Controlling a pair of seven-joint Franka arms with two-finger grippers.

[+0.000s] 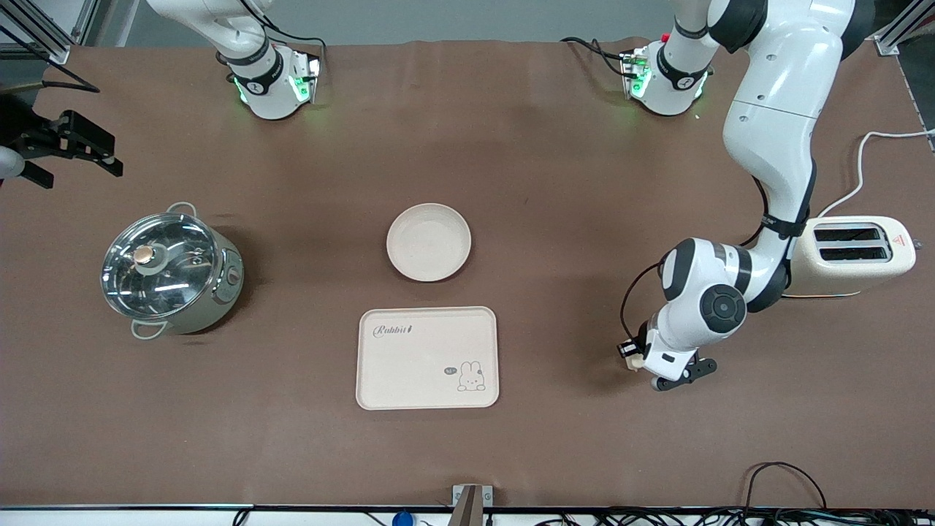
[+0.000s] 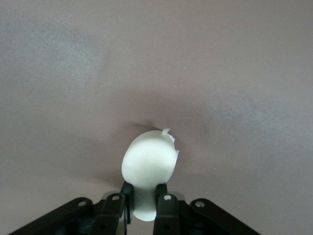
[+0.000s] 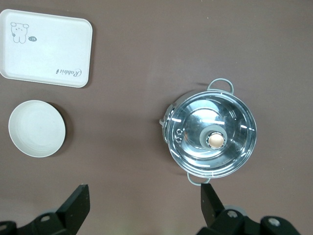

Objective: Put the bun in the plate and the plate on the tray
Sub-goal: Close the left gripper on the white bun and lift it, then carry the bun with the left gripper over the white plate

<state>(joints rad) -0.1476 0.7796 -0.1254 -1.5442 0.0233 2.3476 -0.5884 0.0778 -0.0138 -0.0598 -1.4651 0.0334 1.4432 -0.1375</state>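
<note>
Bun (image 2: 149,164) sits clamped between the fingers (image 2: 117,208) of the left gripper (image 1: 643,363), low at the table (image 1: 555,183) toward the left arm's end; in the front view only a small cream bit shows at the fingertips, the rest is covered by the wrist; whether the bun touches the cloth cannot be told; its lower end shows between the fingers in the left wrist view, and a small torn flap sticks up from its top.

Plate (image 1: 429,242) lies empty mid-table, well apart from the bun; tray (image 1: 428,358) lies just beside it, nearer to the front camera, not touching, also empty; rabbit drawing and lettering readable.

Right gripper (image 1: 88,150) waits at the right arm's end of the table, its arm mostly out of frame; fingers (image 3: 78,205) spread wide, nothing between them; only the fingertips show in the right wrist view.

Lidded pot (image 1: 169,269) stands near that gripper, contents hard to make out through glare on the lid; toaster (image 1: 855,256) partly hidden by the left arm.
</note>
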